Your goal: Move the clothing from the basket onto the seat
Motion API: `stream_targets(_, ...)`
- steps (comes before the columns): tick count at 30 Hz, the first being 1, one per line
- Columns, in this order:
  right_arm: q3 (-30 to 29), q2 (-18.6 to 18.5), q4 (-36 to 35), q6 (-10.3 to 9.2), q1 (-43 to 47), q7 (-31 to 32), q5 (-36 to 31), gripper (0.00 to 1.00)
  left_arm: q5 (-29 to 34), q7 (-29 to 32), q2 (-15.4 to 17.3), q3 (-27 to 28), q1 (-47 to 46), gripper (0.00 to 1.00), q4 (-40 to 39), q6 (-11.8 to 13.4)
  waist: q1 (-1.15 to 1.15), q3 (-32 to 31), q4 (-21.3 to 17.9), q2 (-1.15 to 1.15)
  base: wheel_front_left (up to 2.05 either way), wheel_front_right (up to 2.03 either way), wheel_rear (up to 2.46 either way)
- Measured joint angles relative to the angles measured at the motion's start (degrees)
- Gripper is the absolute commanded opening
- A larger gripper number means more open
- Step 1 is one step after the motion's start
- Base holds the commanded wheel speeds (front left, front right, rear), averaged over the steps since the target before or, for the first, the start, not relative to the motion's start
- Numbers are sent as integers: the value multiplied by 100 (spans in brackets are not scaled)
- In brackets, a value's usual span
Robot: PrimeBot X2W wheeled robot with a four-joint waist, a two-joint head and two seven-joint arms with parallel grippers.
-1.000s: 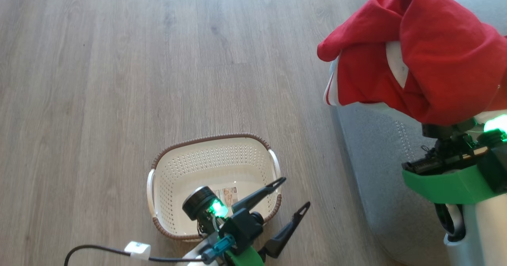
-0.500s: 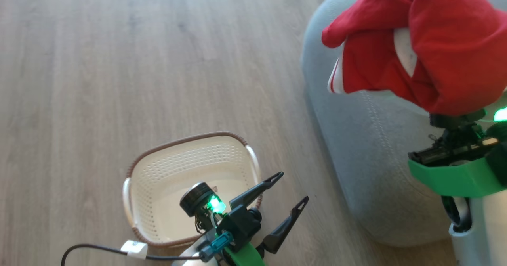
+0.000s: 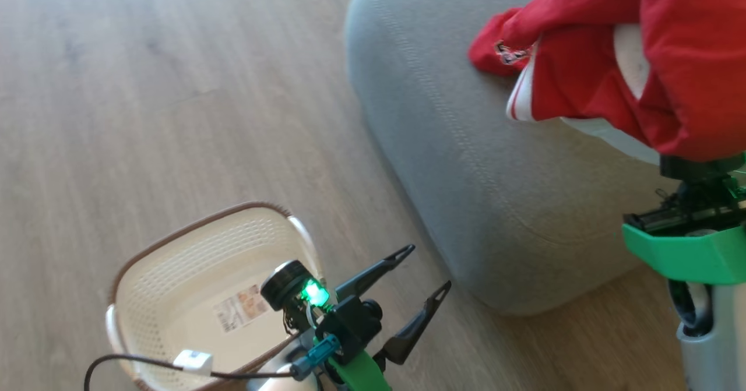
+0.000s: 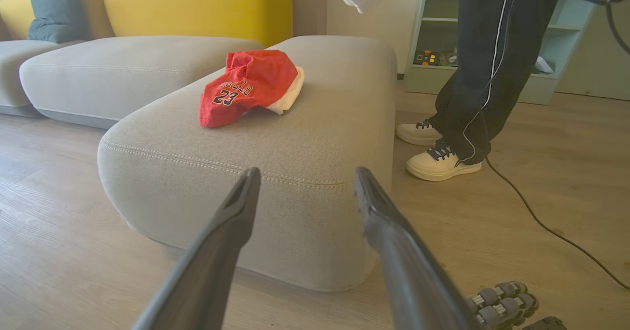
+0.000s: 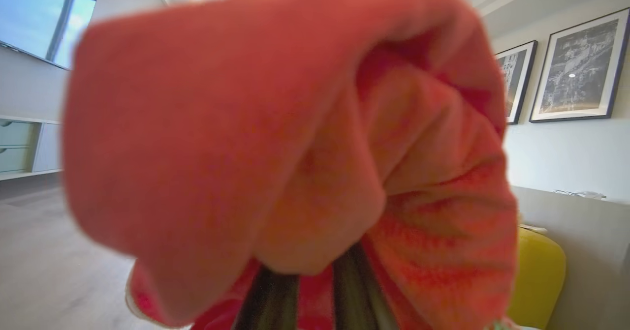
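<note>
A bunched red garment of the clothing (image 3: 670, 59) hangs over the right side of the grey seat (image 3: 454, 164), draped over my right gripper (image 5: 317, 300), which is shut on the fabric. A red jersey (image 4: 246, 86) numbered 23 lies on top of the seat (image 4: 295, 138); its lettered edge (image 3: 506, 53) peeks out beside the held garment. The cream basket (image 3: 145, 251) stands on the floor at lower left, holding only its paper label (image 3: 239, 308). My left gripper (image 3: 426, 268) is open beside the basket, its fingers (image 4: 236, 222) pointing at the seat's front.
A person's legs and pale shoes (image 4: 443, 155) stand right of the seat, with a black cable (image 4: 541, 222) trailing across the wood floor. A grey sofa (image 4: 123, 69) with yellow backs lies behind. My own cable and white connector (image 3: 195, 362) cross the basket's near rim.
The head camera has swung right, so the basket sits further lower left in the picture and much more of the seat shows. The jersey's lettered edge has come into view. Both grippers keep their states.
</note>
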Motion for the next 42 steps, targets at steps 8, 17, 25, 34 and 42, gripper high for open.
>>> stream_targets(8,-380,140,-41,0,57,0,0,0,3,0,-30,140,-38,100,-97,1,0,0,-556,0,0,0,0)
stream_targets(17,-701,179,-193,0,202,0,-52,0,-12,0,-74,-24,-118,100,-98,1,0,92,-610,0,0,0,0)
stream_targets(25,-697,144,-85,0,114,-1,-63,0,-12,0,-54,-21,-194,100,-100,1,0,170,-617,0,0,0,0)
stream_targets(34,-1012,11,461,0,-843,0,109,0,90,0,207,132,-195,100,-152,1,0,594,-652,0,0,0,0)
stream_targets(42,-1868,-65,902,1,-1757,-2,190,0,156,0,742,143,-771,100,-255,1,0,1448,-552,0,0,0,0)
